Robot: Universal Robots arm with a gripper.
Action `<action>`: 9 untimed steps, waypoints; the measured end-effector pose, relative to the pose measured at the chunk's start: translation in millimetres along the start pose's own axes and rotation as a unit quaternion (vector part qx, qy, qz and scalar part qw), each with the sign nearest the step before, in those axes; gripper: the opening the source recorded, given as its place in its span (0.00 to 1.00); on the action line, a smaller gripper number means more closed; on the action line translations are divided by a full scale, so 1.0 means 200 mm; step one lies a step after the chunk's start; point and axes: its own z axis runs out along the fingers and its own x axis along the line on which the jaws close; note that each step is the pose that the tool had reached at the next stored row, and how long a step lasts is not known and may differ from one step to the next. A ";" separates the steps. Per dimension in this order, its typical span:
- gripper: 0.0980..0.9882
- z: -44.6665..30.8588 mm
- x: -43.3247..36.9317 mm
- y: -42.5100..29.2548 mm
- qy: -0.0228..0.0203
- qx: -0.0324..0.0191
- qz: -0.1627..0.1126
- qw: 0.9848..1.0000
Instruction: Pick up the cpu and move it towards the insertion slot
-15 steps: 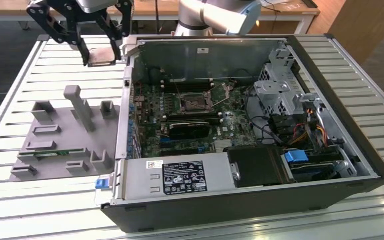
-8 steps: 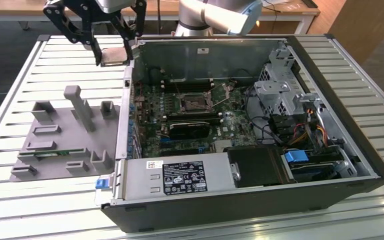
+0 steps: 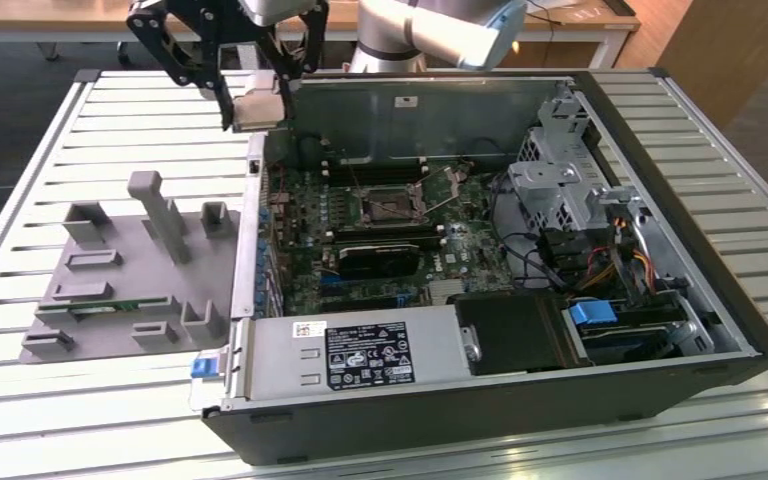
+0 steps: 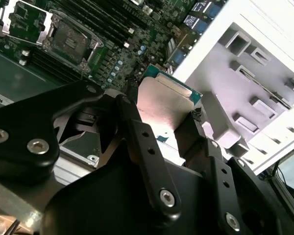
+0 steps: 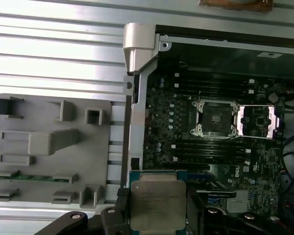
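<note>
Care is what you owe the flat square silvery-topped cpu [image 5: 156, 204], light, stiff and fragile underneath, clenched edge-on in the black end effector [image 5: 154, 215] above the case's edge.

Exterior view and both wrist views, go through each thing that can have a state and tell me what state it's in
cpu: lifted, held between the gripper's fingers, metal top showing in the first wrist view.
gripper: shut on the cpu, raised over the case's edge.
insertion slot: open, frame flipped aside, nothing seated in it.
computer case: lying on its side, side panel off.
grey holder tray: resting on the table, a green strip in one slot.
</note>
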 end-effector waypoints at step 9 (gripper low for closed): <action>0.50 0.009 -0.150 -0.007 0.000 0.000 0.000 1.000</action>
